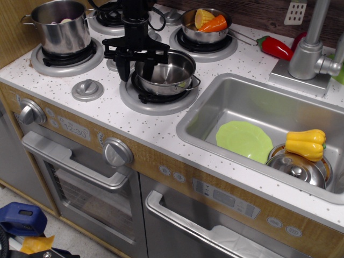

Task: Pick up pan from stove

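The small shiny steel pan (167,72) sits on the front right burner of the white speckled stove (107,114), its thin wire handle pointing right. My black gripper (138,71) hangs down over the pan's left rim and is open. One finger (124,69) is outside the rim on the left. The other finger (152,67) is inside the pan. The jaws straddle the rim with a gap on each side.
A tall steel pot (62,29) stands on the left burner. A pan with orange and yellow toy food (207,24) is at the back. A red pepper (275,47), faucet (309,48) and sink (231,97) holding a green plate (244,140), yellow pepper (305,144) and lid (295,169) lie right.
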